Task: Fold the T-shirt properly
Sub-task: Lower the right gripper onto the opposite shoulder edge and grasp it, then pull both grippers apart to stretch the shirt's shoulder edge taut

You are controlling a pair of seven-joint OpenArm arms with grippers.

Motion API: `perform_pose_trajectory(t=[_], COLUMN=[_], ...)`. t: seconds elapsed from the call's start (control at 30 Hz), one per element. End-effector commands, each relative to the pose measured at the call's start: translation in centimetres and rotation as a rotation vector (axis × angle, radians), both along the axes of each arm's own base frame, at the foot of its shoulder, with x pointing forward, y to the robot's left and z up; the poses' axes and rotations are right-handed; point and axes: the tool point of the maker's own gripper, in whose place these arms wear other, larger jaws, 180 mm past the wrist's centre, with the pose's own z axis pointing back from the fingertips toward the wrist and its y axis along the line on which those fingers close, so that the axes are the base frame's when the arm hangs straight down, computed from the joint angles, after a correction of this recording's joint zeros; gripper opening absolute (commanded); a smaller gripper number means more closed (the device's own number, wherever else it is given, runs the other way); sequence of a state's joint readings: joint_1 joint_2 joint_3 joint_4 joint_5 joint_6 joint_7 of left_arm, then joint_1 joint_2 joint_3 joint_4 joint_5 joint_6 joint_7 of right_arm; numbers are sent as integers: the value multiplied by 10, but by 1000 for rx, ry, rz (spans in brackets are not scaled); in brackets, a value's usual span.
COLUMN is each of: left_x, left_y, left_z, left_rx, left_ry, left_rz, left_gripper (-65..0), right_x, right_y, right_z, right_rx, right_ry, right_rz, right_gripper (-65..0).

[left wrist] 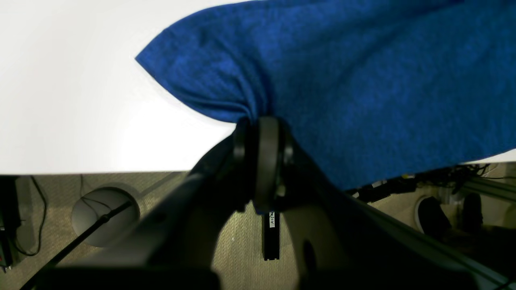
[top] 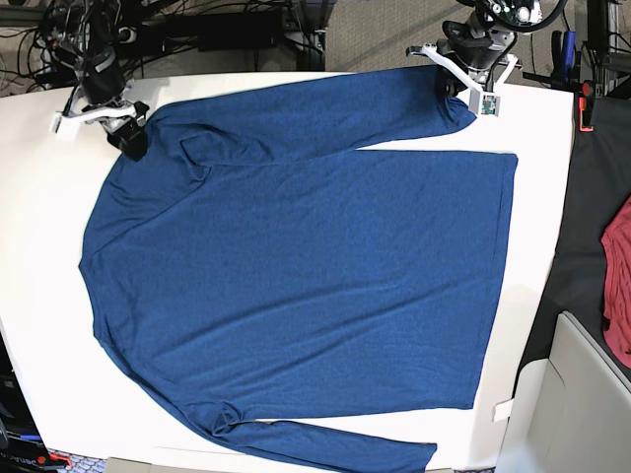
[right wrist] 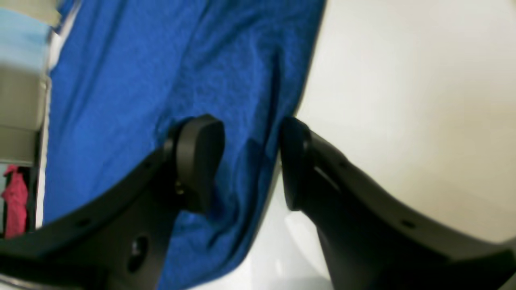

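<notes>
Left claw (left wrist: 264,133): clamped shut on a bunched corner of the blue shirt (top: 296,276), at the far tabletop (top: 537,118) edge; its fingertips are partly buried in fabric.
Right claw (right wrist: 252,161): jaws half open, holding nothing; one finger over the shirt, the other over bare tabletop. Whether it touches the cloth is hard to tell.
Shirt: spread flat across the white tabletop, one sleeve lying along the far edge, the other cut off at the near edge.
Red cloth (top: 619,276): mostly cut off at the side.
</notes>
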State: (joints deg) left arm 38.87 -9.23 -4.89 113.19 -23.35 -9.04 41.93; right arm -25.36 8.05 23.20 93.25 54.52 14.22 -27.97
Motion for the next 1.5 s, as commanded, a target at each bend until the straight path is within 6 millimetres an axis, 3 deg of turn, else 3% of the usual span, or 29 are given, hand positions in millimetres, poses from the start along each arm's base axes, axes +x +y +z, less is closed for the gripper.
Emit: perform_pose_trajectory(t=[0.0,0.1,0.27,0.5,0.9,1.37,1.47], left_x=[-1,-1,-1,-2,-25,-55,-50], left_y=[1,1,1,1,1,-1,0], left_z=[3,3,3,3,8,21,28], left_rx=[4,4,4,4,4,4,4], left_ry=[-7,-5,-5,-4,-29,-34,-90], left_rz=[-4,-4,-4,-4,9,8,18], left_gripper=[-650,-650,-650,-650,-650,-650,-650], right_x=[-7,-1,2,2,-40,-78,-81], right_y=[-4,-5,-7,1,-21,-47,-58], right_z=[-13,-13,-21,-21,2,48,54], right_rx=[-10,-5,8,103,63,-82,-109], right_ry=[70,64,76,80,94,41,30], right_rz=[-7,-12,-25,-20,-24,24,11], right_gripper=[-378,-389,-557,-648,-647,-647,-647])
